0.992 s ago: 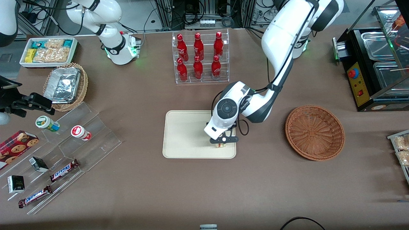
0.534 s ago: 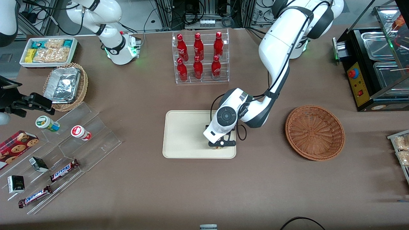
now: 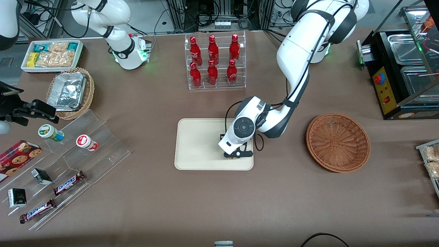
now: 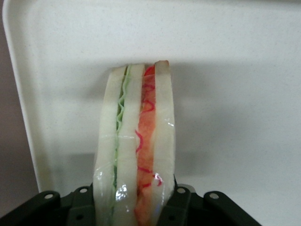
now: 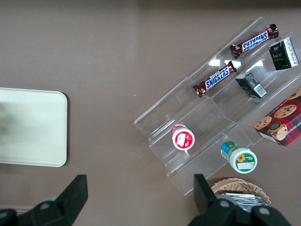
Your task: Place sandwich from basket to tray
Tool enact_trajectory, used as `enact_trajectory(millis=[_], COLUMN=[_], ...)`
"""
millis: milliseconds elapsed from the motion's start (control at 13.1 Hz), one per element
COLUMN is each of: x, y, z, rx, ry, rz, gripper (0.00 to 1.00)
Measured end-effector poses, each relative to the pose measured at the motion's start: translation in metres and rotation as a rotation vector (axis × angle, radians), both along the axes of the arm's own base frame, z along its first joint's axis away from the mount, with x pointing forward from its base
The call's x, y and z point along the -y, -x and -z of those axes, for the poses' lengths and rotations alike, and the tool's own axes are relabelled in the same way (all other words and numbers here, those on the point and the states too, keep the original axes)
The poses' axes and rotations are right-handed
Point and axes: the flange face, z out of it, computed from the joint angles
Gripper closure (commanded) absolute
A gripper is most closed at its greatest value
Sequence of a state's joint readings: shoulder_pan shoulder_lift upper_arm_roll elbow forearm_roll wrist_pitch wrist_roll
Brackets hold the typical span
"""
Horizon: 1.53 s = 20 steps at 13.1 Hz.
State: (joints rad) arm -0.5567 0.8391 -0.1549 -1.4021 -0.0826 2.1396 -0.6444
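Note:
My left gripper (image 3: 236, 155) hangs low over the cream tray (image 3: 199, 144), at the corner nearest the front camera and the basket. It is shut on the sandwich (image 4: 136, 141), a wrapped wedge of pale bread with green and red-pink filling. The black fingers (image 4: 181, 203) press on both bread faces. The sandwich's tip points down at the tray floor (image 4: 225, 94), and I cannot tell whether it touches. In the front view the gripper hides the sandwich. The reddish-brown wicker basket (image 3: 337, 142) sits empty, toward the working arm's end of the table.
A clear rack of red bottles (image 3: 215, 61) stands farther from the front camera than the tray. A stepped acrylic display (image 3: 79, 151) with snacks, a tan basket of foil containers (image 3: 70, 92) and a white snack bin (image 3: 51, 55) lie toward the parked arm's end. A black machine (image 3: 401, 72) stands near the basket.
The gripper has sunk lower over the tray with the sandwich still in it, and the sandwich no longer shows under it in the front view. Little moved in the last half second.

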Motion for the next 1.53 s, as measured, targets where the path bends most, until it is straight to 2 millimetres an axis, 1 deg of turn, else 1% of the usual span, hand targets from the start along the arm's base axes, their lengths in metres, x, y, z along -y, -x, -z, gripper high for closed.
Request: enact_trajectory(millis=[76, 153, 229, 305, 381, 458, 534, 610, 763, 839, 915, 992, 1068, 1220, 1297, 1373, 1525], x=[0.001, 0.001, 0.001, -0.001, -0.004, -0.011, -0.026, -0.048, -0.107, -0.139, -0.168, -0.197, -0.224, -0.270, -0.288, -0.299, -0.312], y=[-0.002, -0.004, -0.009, -0.015, -0.021, -0.026, -0.034, -0.045, -0.067, -0.075, -0.080, -0.082, -0.082, -0.070, -0.059, -0.046, -0.022], z=[-0.002, -0.005, -0.012, -0.022, -0.036, -0.055, -0.081, -0.112, -0.182, -0.212, -0.233, -0.248, -0.259, -0.277, -0.287, -0.297, -0.313], rx=[0.009, 0.016, 0.026, 0.039, 0.047, 0.046, 0.044, 0.049, 0.078, 0.085, 0.089, 0.091, 0.097, 0.101, 0.106, 0.114, 0.117], ry=[0.006, 0.011, 0.017, 0.024, 0.026, 0.013, -0.015, -0.041, -0.060, -0.061, -0.063, -0.069, -0.077, -0.087, -0.104, -0.128, -0.156], rz=[-0.003, -0.010, -0.022, -0.043, -0.075, -0.120, -0.161, -0.194, -0.271, -0.298, -0.310, -0.309, -0.295, -0.256, -0.238, -0.220, -0.198], gripper=[0.19, 0.06, 0.00, 0.00, 0.00, 0.00, 0.00, 0.00, 0.00, 0.00, 0.00, 0.00, 0.00, 0.00, 0.00, 0.00, 0.01])
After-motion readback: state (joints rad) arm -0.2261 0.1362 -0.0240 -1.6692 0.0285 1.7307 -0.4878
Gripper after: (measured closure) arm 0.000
